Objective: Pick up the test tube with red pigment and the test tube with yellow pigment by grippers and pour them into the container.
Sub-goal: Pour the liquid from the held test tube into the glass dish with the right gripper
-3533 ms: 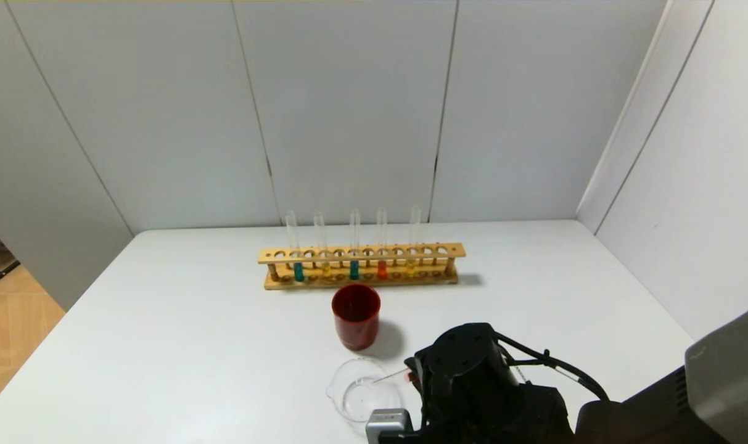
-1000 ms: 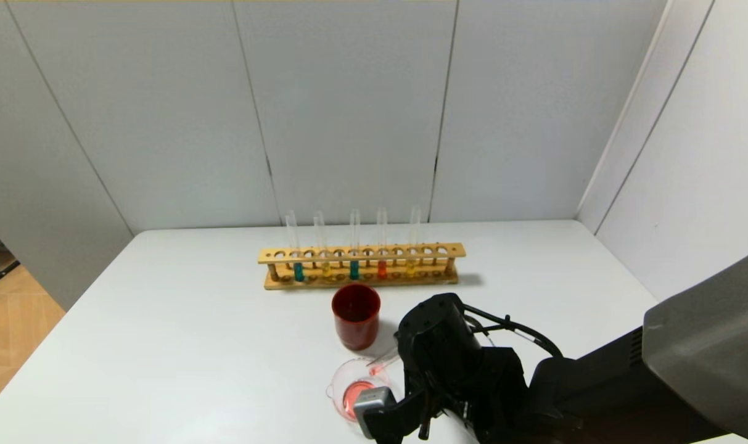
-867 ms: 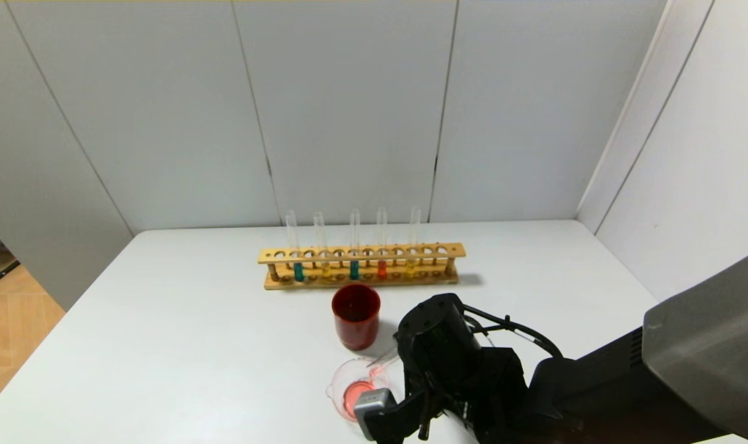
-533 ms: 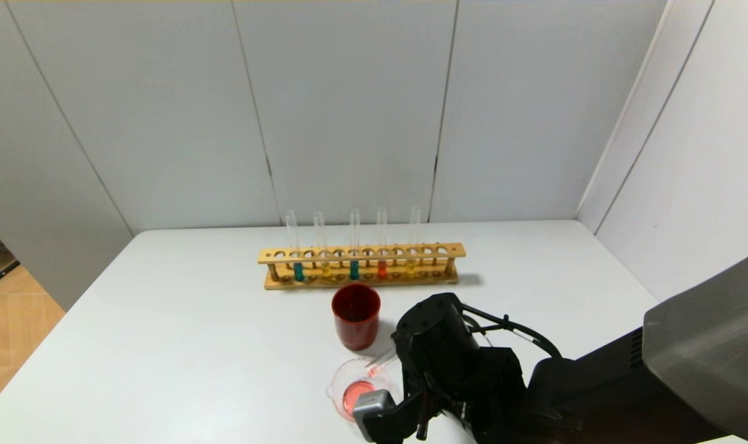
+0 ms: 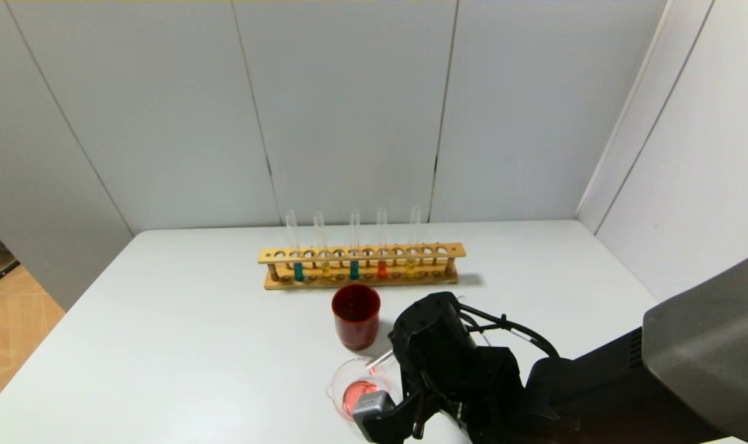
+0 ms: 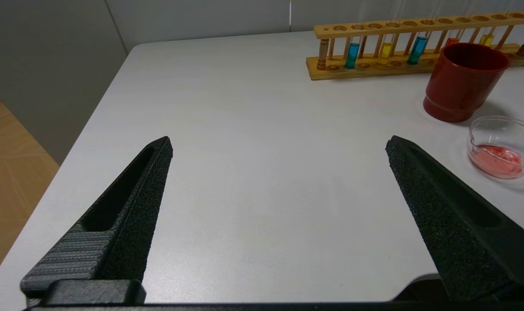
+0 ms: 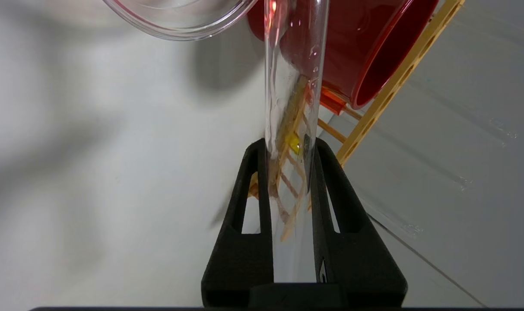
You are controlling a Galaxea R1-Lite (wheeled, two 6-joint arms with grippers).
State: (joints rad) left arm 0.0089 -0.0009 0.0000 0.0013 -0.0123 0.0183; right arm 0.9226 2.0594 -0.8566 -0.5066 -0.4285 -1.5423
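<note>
My right gripper (image 7: 290,149) is shut on the test tube with red pigment (image 7: 290,77), held tilted with its mouth over the rim of the container (image 5: 356,390). Only red traces show near the tube's mouth. The container, a low clear beaker, holds a pool of red liquid. In the head view the tube (image 5: 381,357) sticks out from my right wrist (image 5: 438,351). Two tubes with yellow pigment (image 5: 410,267) (image 5: 325,269) and another red one (image 5: 382,269) stand in the wooden rack (image 5: 361,253). My left gripper (image 6: 279,144) stands open over bare table at the left.
A dark-red cup (image 5: 356,314) stands between the rack and the beaker, close to the held tube. Two teal tubes (image 5: 298,271) (image 5: 354,270) are also in the rack. Grey walls close the back and right. The white table (image 5: 195,320) has free room at the left.
Since 3.5 s ago my right arm has moved forward and tipped the tube, and red liquid now lies in the beaker. Over the last second the tube's mouth shifted only slightly.
</note>
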